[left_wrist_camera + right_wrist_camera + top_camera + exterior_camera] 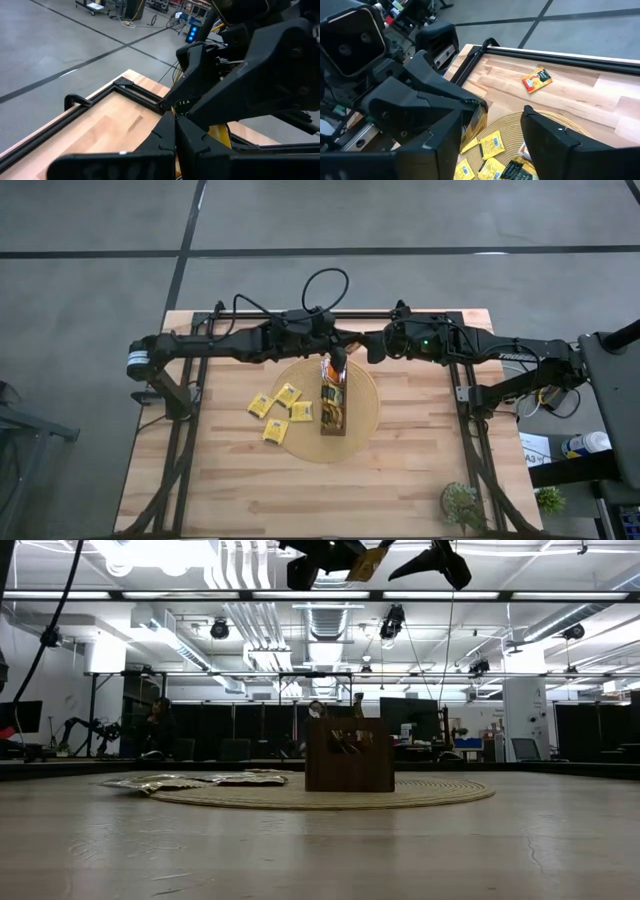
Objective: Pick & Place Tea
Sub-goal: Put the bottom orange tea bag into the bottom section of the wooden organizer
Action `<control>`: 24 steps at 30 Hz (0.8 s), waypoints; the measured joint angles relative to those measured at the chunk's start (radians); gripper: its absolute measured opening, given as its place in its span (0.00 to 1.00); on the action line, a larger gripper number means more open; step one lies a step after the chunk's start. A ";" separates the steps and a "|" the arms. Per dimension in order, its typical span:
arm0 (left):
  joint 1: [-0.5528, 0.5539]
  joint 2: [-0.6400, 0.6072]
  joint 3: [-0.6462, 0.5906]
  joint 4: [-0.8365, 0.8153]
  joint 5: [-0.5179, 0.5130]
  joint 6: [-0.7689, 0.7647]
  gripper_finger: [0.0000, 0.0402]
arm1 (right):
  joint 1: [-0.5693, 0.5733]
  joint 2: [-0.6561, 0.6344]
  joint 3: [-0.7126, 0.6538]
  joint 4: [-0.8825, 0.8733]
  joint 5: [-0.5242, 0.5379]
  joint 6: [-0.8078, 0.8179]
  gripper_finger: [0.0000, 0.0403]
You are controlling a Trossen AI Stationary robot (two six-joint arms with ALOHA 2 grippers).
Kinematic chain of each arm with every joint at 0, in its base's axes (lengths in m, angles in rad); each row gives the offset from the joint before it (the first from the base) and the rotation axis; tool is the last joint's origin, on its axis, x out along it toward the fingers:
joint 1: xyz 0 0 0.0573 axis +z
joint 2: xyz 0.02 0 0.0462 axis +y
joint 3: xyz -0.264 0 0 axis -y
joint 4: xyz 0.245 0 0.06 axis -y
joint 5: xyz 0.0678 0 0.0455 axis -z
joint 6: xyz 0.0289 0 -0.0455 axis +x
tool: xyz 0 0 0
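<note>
Right gripper [490, 135] gapes beside the sachet [476, 120] clenched in left gripper [338, 363].

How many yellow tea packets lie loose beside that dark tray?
4 yellow packets, left of the tray seen from above: one, two, three, four. Others may be hidden.

You've got a light wooden table [400, 480] at centre frame in the high view, black frame rails down both sides. Round tan disc [365, 420] sits mid-table. Two yellow sachets [260, 405] lie at its left edge. One orange sachet [537, 79] lies alone on the boards. Small green plant [462, 502] lower right.
</note>
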State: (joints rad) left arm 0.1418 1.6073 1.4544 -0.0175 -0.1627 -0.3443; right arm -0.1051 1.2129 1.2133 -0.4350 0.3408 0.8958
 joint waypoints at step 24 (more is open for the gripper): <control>-0.006 -0.017 0.000 -0.039 0.019 -0.057 0.28 | 0.000 -0.014 0.005 -0.032 -0.115 -0.143 0.02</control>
State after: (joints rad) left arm 0.1362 1.5902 1.4544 -0.0565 -0.1436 -0.4014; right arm -0.1048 1.1987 1.2182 -0.4667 0.2253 0.7524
